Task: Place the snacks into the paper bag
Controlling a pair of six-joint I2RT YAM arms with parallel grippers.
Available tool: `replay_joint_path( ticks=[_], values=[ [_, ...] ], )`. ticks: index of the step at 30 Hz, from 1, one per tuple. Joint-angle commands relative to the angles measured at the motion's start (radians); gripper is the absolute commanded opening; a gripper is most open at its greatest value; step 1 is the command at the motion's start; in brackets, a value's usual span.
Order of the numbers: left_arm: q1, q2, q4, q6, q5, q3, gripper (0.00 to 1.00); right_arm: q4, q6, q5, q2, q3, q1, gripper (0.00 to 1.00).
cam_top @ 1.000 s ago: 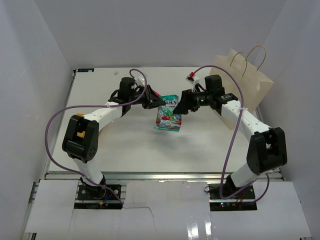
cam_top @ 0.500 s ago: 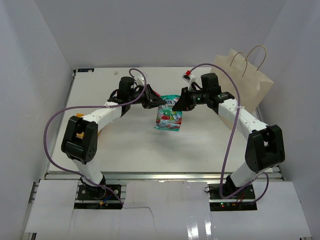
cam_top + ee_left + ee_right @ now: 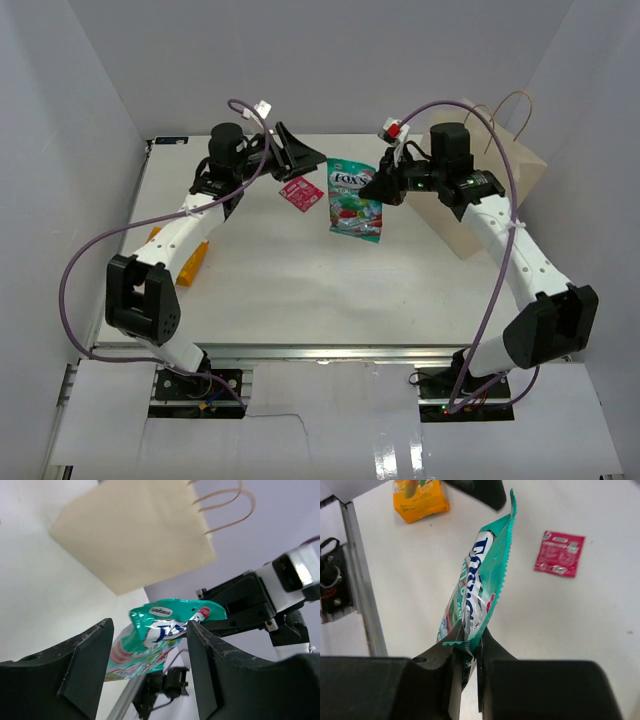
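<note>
Teal-green fruit-printed packet (image 3: 354, 200) hanging in mid-air above the white counter (image 3: 290, 290), between the two arms — pinched at one crimped edge by the right end effector (image 3: 376, 186), clamped tight on the seam. Likely light, thin and crinkly, with glossy foil that is probably slippery; body drooping free below the grip. Best taken at a flat sealed edge, not across the puffy middle. Left end effector (image 3: 308, 160) spread wide and empty, just beside the packet. Pink-red square (image 3: 300, 193) flat on the counter near it; orange packet (image 3: 190, 262) by the left arm. Tall tan paper bag (image 3: 528, 172) upright at the far right, behind the right arm — apart from the hanging packet.
</note>
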Motion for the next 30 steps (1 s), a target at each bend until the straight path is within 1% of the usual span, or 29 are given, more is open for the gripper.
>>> replay_joint_path(
  ticks=[1, 2, 4, 6, 7, 8, 9, 10, 11, 13, 14, 15, 18, 22, 25, 26, 30],
  values=[
    [0.05, -0.117, 0.041, 0.03, -0.065, 0.052, 0.71, -0.045, -0.189, -0.04, -0.117, 0.107, -0.029, 0.08],
    [0.064, -0.126, 0.037, 0.039, -0.084, 0.047, 0.71, -0.044, -0.234, -0.02, -0.135, 0.127, -0.035, 0.08],
    [0.076, -0.146, 0.02, 0.061, -0.099, 0.006, 0.72, -0.034, -0.293, 0.072, -0.175, 0.208, -0.048, 0.08],
    [0.079, -0.159, 0.028, 0.059, -0.101, -0.039, 0.72, -0.013, -0.309, 0.156, -0.189, 0.271, -0.088, 0.08],
    [0.079, -0.166, 0.028, 0.058, -0.102, -0.08, 0.72, 0.025, -0.311, 0.222, -0.187, 0.335, -0.113, 0.08],
    [0.081, -0.169, 0.028, 0.058, -0.101, -0.098, 0.72, 0.042, -0.299, 0.242, -0.174, 0.372, -0.142, 0.08],
    [0.081, -0.176, 0.029, 0.056, -0.098, -0.117, 0.72, 0.062, -0.283, 0.265, -0.163, 0.409, -0.218, 0.08],
    [0.081, -0.183, 0.032, 0.059, -0.096, -0.147, 0.72, 0.096, -0.265, 0.268, -0.138, 0.48, -0.258, 0.08],
    [0.081, -0.186, 0.032, 0.064, -0.094, -0.158, 0.72, 0.111, -0.237, 0.274, -0.124, 0.515, -0.33, 0.08],
    [0.082, -0.191, 0.032, 0.076, -0.09, -0.181, 0.72, 0.136, -0.225, 0.288, -0.086, 0.609, -0.401, 0.08],
    [0.082, -0.191, 0.032, 0.078, -0.087, -0.186, 0.72, 0.142, -0.22, 0.296, -0.078, 0.631, -0.444, 0.08],
    [0.082, -0.191, 0.031, 0.082, -0.084, -0.189, 0.72, 0.153, -0.222, 0.332, -0.072, 0.644, -0.458, 0.08],
    [0.084, -0.192, 0.015, 0.104, -0.09, -0.197, 0.72, 0.197, -0.234, 0.412, -0.06, 0.653, -0.507, 0.08],
    [0.084, -0.211, -0.018, 0.132, -0.116, -0.214, 0.72, 0.205, -0.232, 0.428, -0.048, 0.632, -0.578, 0.08],
    [0.085, -0.225, -0.055, 0.165, -0.145, -0.218, 0.72, 0.2, -0.258, 0.382, -0.074, 0.523, -0.611, 0.08],
    [0.085, -0.228, -0.063, 0.179, -0.15, -0.218, 0.72, 0.202, -0.275, 0.376, -0.081, 0.453, -0.612, 0.08],
    [0.088, -0.249, -0.095, 0.208, -0.168, -0.218, 0.72, 0.196, -0.349, 0.338, -0.098, 0.331, -0.621, 0.08]
  ],
)
